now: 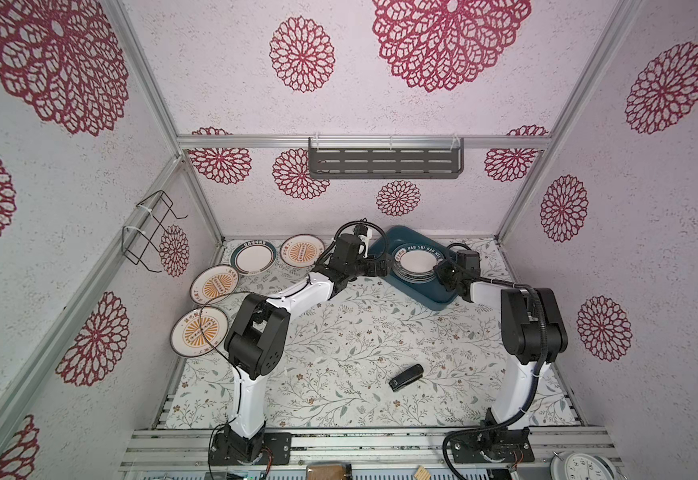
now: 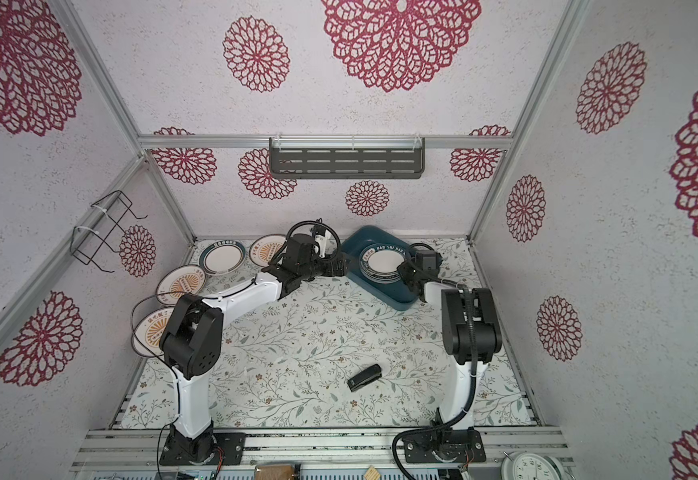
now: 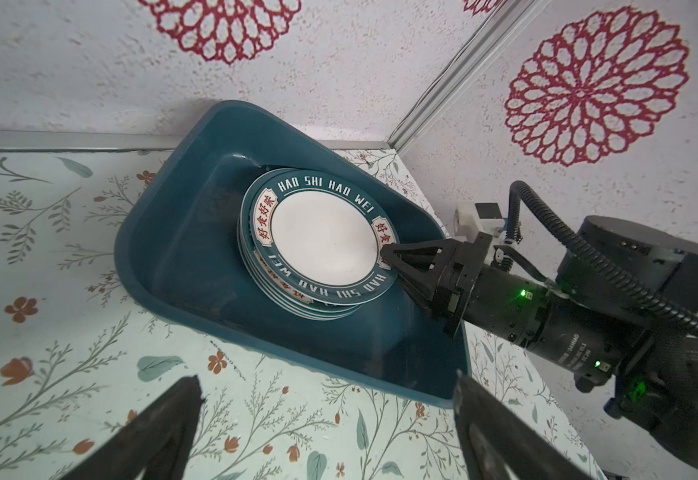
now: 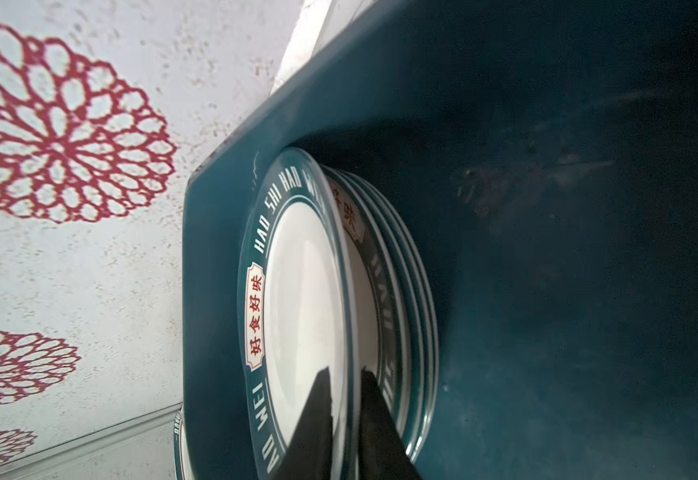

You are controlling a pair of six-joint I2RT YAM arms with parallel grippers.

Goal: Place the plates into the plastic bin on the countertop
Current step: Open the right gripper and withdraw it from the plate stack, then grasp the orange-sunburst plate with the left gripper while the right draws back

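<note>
Plates point(image 3: 322, 245), teal-rimmed, sit in bin point(image 3: 172, 257); left hand point(image 3: 326, 378) open; right hand point(image 3: 388, 261) at top rim, grip unclear.

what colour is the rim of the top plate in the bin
Dark teal with white lettering and red characters on the top plate; clearest in left wrist view.

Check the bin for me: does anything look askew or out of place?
Yes. The top plate sits tilted in the bin, one edge lifted off the stack, its rim between the fingers of the right gripper. A small black object lies loose on the countertop.
</note>
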